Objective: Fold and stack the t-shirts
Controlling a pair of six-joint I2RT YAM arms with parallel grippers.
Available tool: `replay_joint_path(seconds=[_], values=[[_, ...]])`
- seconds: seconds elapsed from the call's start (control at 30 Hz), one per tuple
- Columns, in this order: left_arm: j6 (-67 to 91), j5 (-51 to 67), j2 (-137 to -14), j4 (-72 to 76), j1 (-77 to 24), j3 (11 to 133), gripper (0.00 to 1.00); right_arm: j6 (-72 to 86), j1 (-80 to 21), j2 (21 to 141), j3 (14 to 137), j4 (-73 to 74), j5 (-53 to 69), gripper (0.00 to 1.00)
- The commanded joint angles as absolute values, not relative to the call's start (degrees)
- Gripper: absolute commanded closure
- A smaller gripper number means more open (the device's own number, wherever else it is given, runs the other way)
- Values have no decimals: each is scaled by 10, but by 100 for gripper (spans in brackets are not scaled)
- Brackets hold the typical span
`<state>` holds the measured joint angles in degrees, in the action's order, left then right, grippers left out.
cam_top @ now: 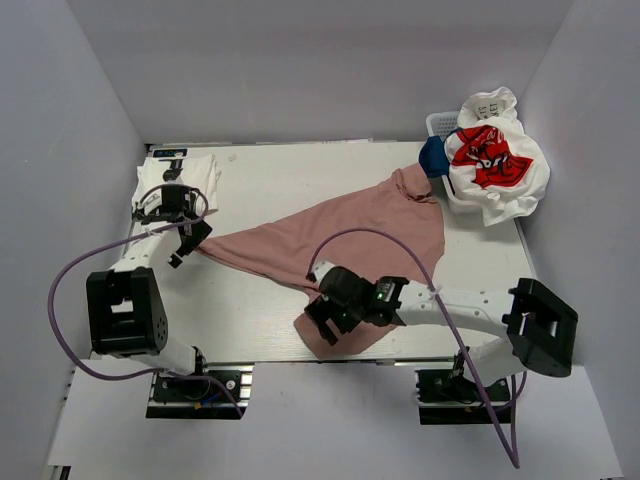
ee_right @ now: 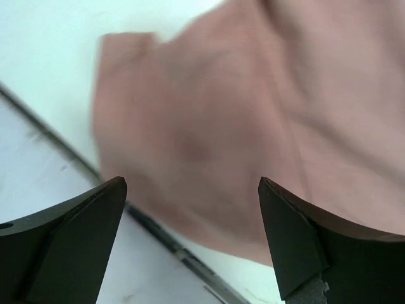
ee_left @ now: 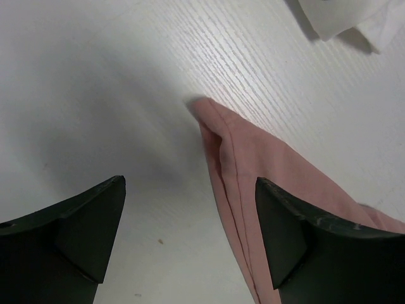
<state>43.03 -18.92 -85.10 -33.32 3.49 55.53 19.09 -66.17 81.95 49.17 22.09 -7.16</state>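
Observation:
A dusty-pink t-shirt (cam_top: pixel 340 235) lies spread across the middle of the table, one tip at the left, one corner at the front edge. My left gripper (cam_top: pixel 190 238) is open just above the shirt's left tip (ee_left: pixel 215 126), nothing held. My right gripper (cam_top: pixel 325 322) is open over the shirt's front corner (ee_right: pixel 209 126) at the table's front edge, empty. A folded white t-shirt (cam_top: pixel 180 180) lies at the far left. A white tee with red graphic (cam_top: pixel 495 160) and a navy one (cam_top: pixel 433 157) are piled at the far right.
A white slotted basket (cam_top: pixel 440 122) shows partly behind the pile at the back right. The table's front edge (ee_right: pixel 164 234) runs under my right gripper. Purple cables loop from both arms. White walls enclose the table.

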Motion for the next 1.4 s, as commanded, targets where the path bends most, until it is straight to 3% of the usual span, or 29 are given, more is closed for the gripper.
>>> replay_joint_path(seconds=[0.0, 0.27, 0.37, 0.4, 0.47, 0.5, 0.53, 0.63, 0.7, 0.97, 1.0, 1.07, 1.1, 1.13, 1.23, 1.33, 1.37], values=[[419, -146, -871, -290, 49, 560, 8, 178, -712, 813, 497, 196, -91, 10], [419, -115, -928, -240, 54, 567, 34, 178, -755, 889, 463, 107, -123, 11], [419, -103, -946, -227, 54, 562, 50, 185, -757, 916, 468, 105, -140, 17], [419, -103, -952, -227, 54, 562, 59, 190, -756, 924, 465, 106, -163, 20], [419, -103, -961, -221, 54, 562, 78, 213, -756, 932, 456, 108, -186, 31], [419, -103, -968, -221, 54, 562, 100, 222, -756, 933, 454, 114, -222, 50], [419, -109, -968, -226, 54, 562, 100, 229, -756, 933, 454, 127, -233, 63], [419, -121, -959, -226, 54, 567, 100, 256, -752, 896, 453, 152, -291, 91], [414, -138, -942, -226, 49, 567, 100, 255, -749, 841, 460, 164, -310, 98], [387, -135, -803, -204, 49, 533, 100, 238, -718, 680, 492, 187, -412, 100], [387, -124, -802, -204, 49, 533, 85, 224, -718, 663, 488, 181, -404, 100], [381, -129, -796, -210, 49, 533, 80, 228, -707, 647, 488, 194, -419, 100], [381, -129, -803, -215, 49, 533, 72, 234, -705, 637, 491, 202, -421, 100], [374, -129, -809, -222, 49, 533, 49, 236, -697, 634, 495, 223, -431, 100], [380, -129, -829, -222, 49, 526, 33, 238, -687, 609, 496, 234, -439, 100], [380, -114, -852, -208, 49, 526, 25, 235, -672, 590, 501, 242, -460, 100], [380, -107, -874, -201, 49, 526, 16, 237, -666, 585, 503, 248, -462, 100]])
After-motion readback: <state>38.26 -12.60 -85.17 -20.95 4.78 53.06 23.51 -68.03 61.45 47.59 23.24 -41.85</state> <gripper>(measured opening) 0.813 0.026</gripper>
